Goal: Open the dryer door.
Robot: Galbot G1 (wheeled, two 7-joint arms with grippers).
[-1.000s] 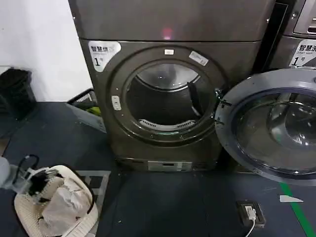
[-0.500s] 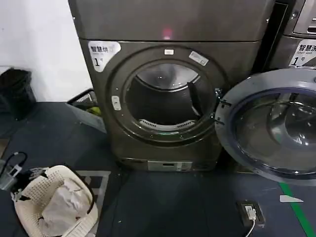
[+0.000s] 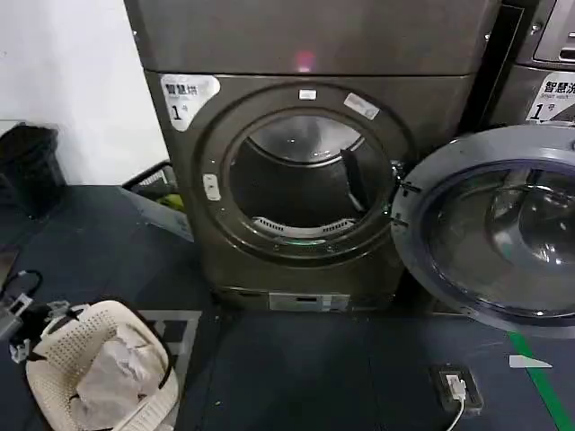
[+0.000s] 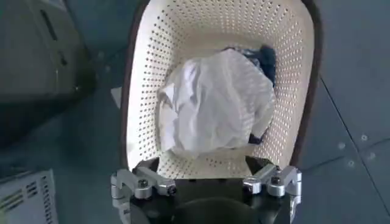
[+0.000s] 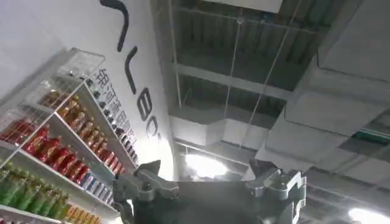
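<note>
Change since earlier: at the lower left edge of the head view the left arm's grey body has drawn back out of frame; only cabling and a bit of hardware at the basket's edge remain there. Dryer, door and basket lie as they did.

Dryer door: already swung fully open, hanging at the right of the head view, hinged at the right side of the drum opening. Its grey inner rim and domed glass face the camera, and it covers the lower front of the neighbouring machine.

Task state: judged from this, the opening is done; nothing remains to pull.

Left gripper: fingers apart and holding nothing, poised directly above the near rim of the laundry basket. The wrist view looks straight down into the basket at a crumpled white cloth.

Right gripper: fingers apart and empty, pointing up at the ceiling, with a drinks shelf off to one side. It looks parked.

Key relation: the door lies far to the right and up from the left gripper, across the whole dark floor; the basket sits right beneath that gripper. Were any further door work needed, the right arm would be the nearer side, though where it stands against the door cannot be told.
</note>
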